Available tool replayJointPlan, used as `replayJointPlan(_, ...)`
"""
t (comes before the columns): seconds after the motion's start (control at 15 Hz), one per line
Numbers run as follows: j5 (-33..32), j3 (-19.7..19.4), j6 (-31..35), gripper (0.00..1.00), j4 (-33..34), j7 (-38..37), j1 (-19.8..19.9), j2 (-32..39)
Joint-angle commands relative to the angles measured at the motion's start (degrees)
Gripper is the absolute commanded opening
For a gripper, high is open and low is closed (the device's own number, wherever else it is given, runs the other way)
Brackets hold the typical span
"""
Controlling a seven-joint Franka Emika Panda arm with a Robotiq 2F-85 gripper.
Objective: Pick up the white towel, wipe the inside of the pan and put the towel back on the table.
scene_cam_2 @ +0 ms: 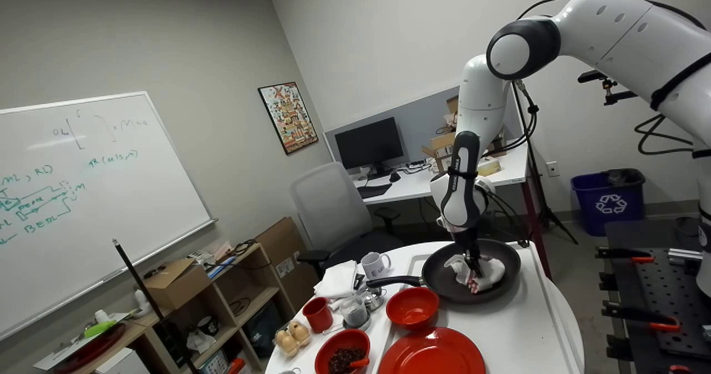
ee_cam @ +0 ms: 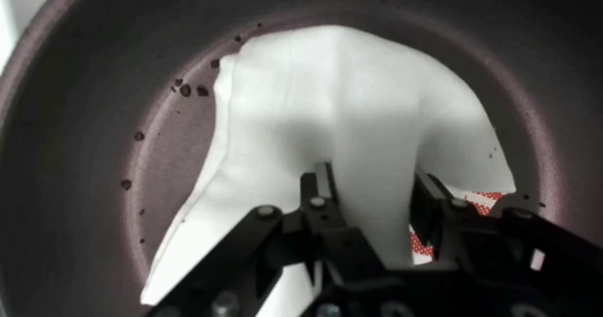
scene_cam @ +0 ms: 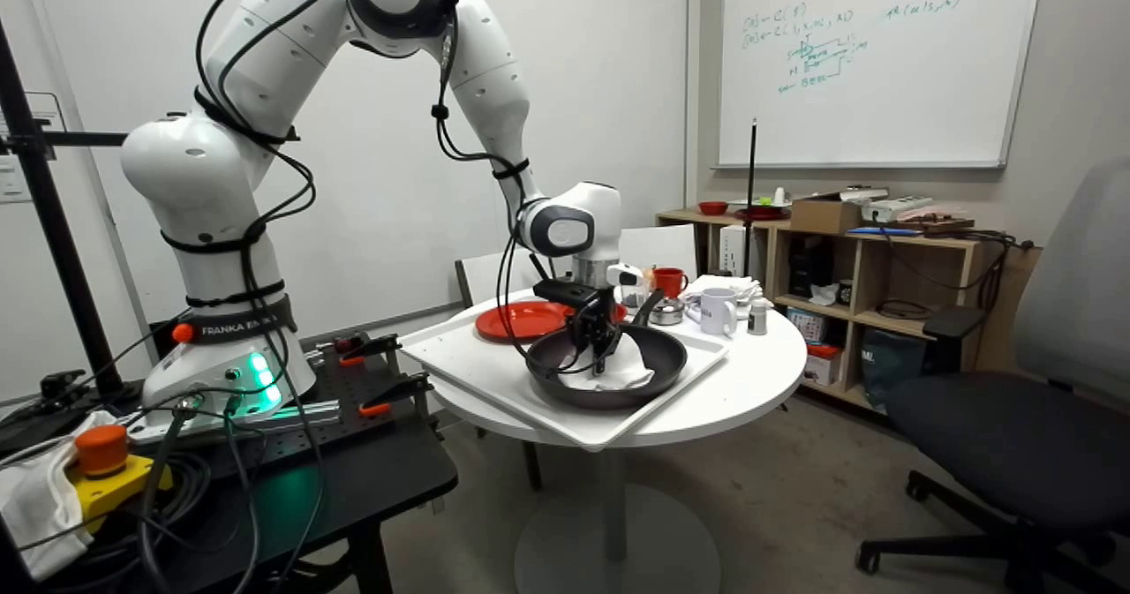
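Fingers (ee_cam: 325, 213) partway apart, astride white towel (ee_cam: 339, 95), partly hiding it; pan (ee_cam: 70, 142) cropped in wrist view.

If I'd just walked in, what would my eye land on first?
Probably the big white arm, green lights glowing at its base, arching from the dark bench to the round table. Then its black gripper, partway open around a white towel inside the pan. After that, perhaps the bright red plate on the tray, near the pan.
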State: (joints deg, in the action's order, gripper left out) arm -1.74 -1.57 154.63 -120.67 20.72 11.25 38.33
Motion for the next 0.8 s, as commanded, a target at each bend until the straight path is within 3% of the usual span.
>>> replayJointPlan(0.0,-2.05,-0.65,0.41,0.19,0.17,-2.07,-0.90,0.14)
replayJointPlan(0.2,-2.10,-0.46,0.51,0.05,0.17,-1.94,-0.80,0.15)
replayJointPlan(0.73,-0.77,0.72,-1.80,0.09,2.71,-0.98,0.98,2.30)
